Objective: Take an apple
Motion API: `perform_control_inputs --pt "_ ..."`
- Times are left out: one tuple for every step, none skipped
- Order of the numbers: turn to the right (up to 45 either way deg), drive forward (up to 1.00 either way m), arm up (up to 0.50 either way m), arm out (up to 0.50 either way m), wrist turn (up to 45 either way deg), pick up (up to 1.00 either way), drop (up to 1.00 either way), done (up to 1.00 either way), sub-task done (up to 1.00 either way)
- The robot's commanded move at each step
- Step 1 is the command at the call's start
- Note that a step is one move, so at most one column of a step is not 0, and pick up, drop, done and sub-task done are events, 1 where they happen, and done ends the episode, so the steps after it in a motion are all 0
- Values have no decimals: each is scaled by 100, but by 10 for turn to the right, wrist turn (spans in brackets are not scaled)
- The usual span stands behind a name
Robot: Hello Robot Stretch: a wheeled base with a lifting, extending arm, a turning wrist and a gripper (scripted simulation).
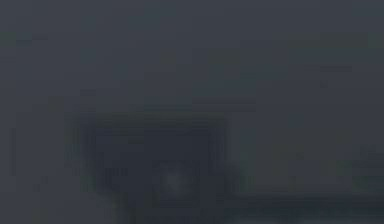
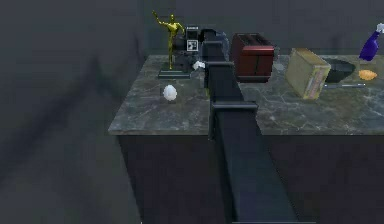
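My arm (image 2: 232, 120) rises as a dark bar over a grey stone counter (image 2: 150, 110) in the arm side view. Its far end with the white marked squares (image 2: 190, 44) lies at the counter's back, and the gripper (image 2: 194, 63) is beside a gold statue (image 2: 170, 45). Things stand on the counter around the gripper's far end, so I cannot tell whether it holds anything. A small white egg-shaped thing (image 2: 170, 92) lies on the counter left of the arm. A small orange rounded thing (image 2: 367, 74) lies at the far right.
Right of the arm stand a dark red toaster (image 2: 252, 55), a tan box (image 2: 308, 72), a dark bowl (image 2: 341, 70) and a blue bottle (image 2: 370, 44). The counter's dark front (image 2: 170, 175) drops below its near edge. A dark wall lies at the left.
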Motion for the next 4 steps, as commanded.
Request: perform_control_inputs --pt "0 0 -10 0 0 0 0 0 0" --pt "0 0 0 0 0 100 0 0 0" --pt "0 0 10 0 0 0 0 0 0" --pt "0 0 0 0 0 0 0 100 0"
